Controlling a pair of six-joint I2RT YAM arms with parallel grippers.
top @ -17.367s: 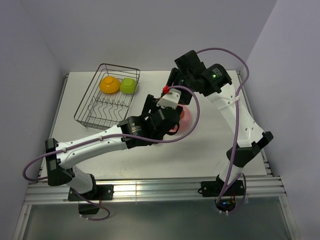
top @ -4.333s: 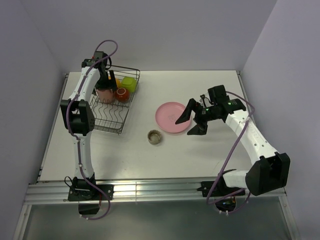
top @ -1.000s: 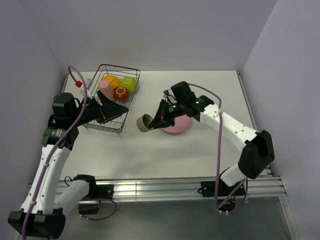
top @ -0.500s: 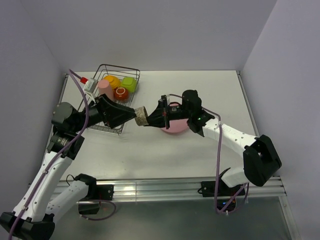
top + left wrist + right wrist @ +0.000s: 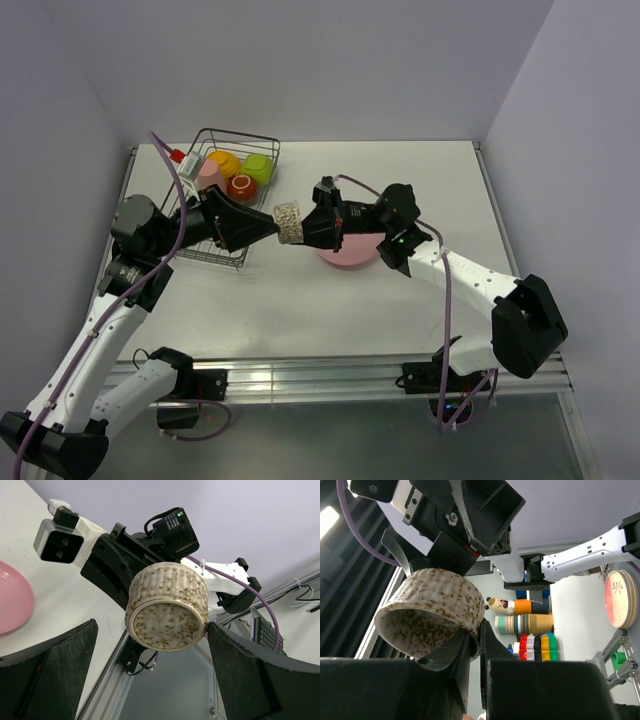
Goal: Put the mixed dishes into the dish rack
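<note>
The small grey-brown speckled dish [image 5: 289, 221] hangs in the air between both arms, just right of the dish rack [image 5: 243, 133]. My right gripper [image 5: 306, 231] is shut on its rim [image 5: 432, 612], pinching the wall between its fingertips [image 5: 479, 630]. My left gripper [image 5: 270, 229] is open. Its fingers [image 5: 50, 680] flank the dish [image 5: 167, 607] without touching it, and the dish's base faces that camera. The pink plate [image 5: 350, 252] lies on the table, partly hidden under the right arm.
In the rack sit the orange-yellow bowl [image 5: 222, 163], the yellow-green bowl [image 5: 258, 168], the pink tumbler [image 5: 210, 179] and the red-brown mug [image 5: 241, 186]. The left arm crosses over the rack's near end. A wall stands behind the table.
The right gripper has lifted the dish up and left toward the rack. The left gripper has swung in from the rack, and its open fingers now stand on either side of the dish.
</note>
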